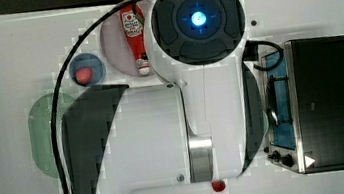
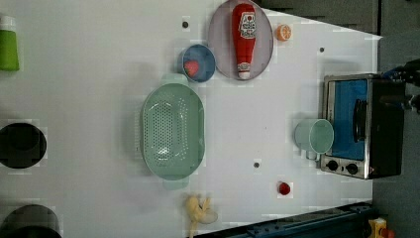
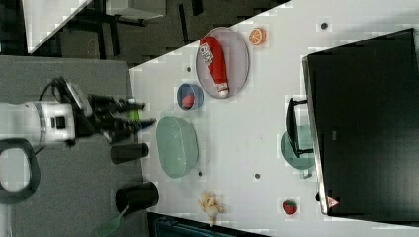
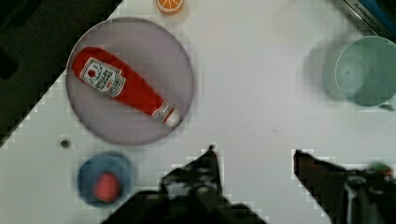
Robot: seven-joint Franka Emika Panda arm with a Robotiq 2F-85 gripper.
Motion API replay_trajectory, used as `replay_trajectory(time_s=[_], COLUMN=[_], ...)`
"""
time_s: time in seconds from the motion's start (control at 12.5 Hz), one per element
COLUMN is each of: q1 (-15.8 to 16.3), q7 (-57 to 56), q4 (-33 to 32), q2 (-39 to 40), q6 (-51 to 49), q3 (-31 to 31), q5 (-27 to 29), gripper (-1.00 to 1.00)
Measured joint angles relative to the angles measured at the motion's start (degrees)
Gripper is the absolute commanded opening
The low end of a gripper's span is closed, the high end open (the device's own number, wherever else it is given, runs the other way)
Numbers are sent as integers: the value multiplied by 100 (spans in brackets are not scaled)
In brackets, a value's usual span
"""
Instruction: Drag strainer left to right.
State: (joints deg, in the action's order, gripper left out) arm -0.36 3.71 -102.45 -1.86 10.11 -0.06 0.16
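**Strainer sitting in the open, crowded table around it**

So the strainer is lying flat on the white table, toward the left view's left of centre, nothing in it. Gripper hangs above the table with its fingers spread apart and nothing between them; in the right view it sits off the table edge, just beside the strainer's rim.

Stuff around it: a blue bowl with a red thing inside sits near one end tab, and right beside that is a plate with a ketchup bottle lying on it. An orange slice is just past the plate. Near the other end, a banana lies by the table edge.

Over at the left view's right: a cup standing upright against the toaster oven, plus a strawberry. Two black cups stand by the strainer in the right view.
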Motion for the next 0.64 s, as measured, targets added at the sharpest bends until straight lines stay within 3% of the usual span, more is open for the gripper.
replay_trajectory(time_s=[0.24,0.4,0.64], q1=[107,57,61], q7=[98,143,253], q4=[-1483,-1617,-1315], q2=[-1836,-2804,-3378], q6=[-1326,-1325,-1129], q3=[-367,-423,-256], q5=[-292,-177,-115], gripper=[99,100,100])
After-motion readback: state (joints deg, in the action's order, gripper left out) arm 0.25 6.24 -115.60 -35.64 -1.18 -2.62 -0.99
